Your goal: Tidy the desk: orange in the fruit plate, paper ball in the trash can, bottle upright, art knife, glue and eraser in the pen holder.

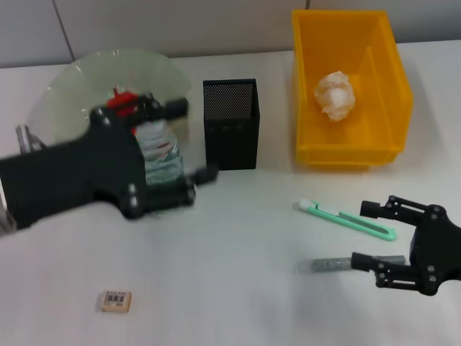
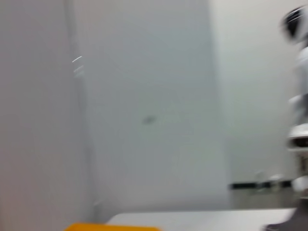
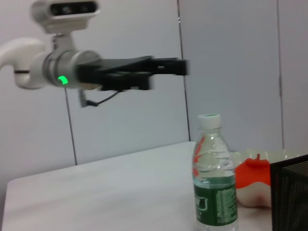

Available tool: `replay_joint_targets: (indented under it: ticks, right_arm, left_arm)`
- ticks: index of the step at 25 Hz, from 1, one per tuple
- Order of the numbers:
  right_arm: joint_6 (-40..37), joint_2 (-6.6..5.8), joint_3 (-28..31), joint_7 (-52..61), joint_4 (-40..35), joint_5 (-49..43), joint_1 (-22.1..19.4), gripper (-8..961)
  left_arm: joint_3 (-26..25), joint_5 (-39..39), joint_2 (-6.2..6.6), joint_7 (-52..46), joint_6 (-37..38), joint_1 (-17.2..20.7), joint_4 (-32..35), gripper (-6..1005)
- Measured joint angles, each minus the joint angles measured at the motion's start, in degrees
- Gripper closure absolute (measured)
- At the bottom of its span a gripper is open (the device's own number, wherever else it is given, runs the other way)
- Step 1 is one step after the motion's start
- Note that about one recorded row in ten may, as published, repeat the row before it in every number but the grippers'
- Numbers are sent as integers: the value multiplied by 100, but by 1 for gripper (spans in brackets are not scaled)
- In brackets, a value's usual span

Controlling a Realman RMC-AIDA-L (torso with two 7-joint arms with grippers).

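The bottle (image 1: pixel 160 157) stands upright in front of the fruit plate (image 1: pixel 72 86), partly hidden by my left arm. In the right wrist view the bottle (image 3: pixel 211 178) stands free, with my left gripper (image 3: pixel 182 67) above it and not touching. My left gripper (image 1: pixel 193 140) is open. The orange (image 1: pixel 122 99) lies in the plate. The paper ball (image 1: pixel 335 95) lies in the trash can (image 1: pixel 389 144). The pen holder (image 1: pixel 230 122) stands between them. The art knife (image 1: pixel 346 218) and the grey glue stick (image 1: pixel 324 265) lie by my open right gripper (image 1: pixel 364 234). The eraser (image 1: pixel 115 300) lies at the front left.
The wall runs behind the table's far edge. The left wrist view shows blurred wall, the table's edge, a strip of the yellow bin (image 2: pixel 110 227) and, at its right edge, my right arm. The orange (image 3: pixel 252 173) and the pen holder (image 3: pixel 291 192) also show in the right wrist view.
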Motion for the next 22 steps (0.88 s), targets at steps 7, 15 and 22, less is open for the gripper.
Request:
replay_joint_targets:
  ticks: [7, 15, 22]
  right_arm:
    - [-329, -7, 460, 276, -422, -10, -124, 152]
    - [-495, 52, 522, 1027, -1360, 13, -274, 151]
    - [-859, 78, 543, 2674, -2973, -73, -234, 152]
  left_arm:
    - [40, -701, -21, 2514, 1364, -570, -3090, 189]
    - [-64, -821, 4, 3290, 1586, -895, -4365, 193]
    - [-68, -802, 7, 3776, 1466, -1036, -4999, 194]
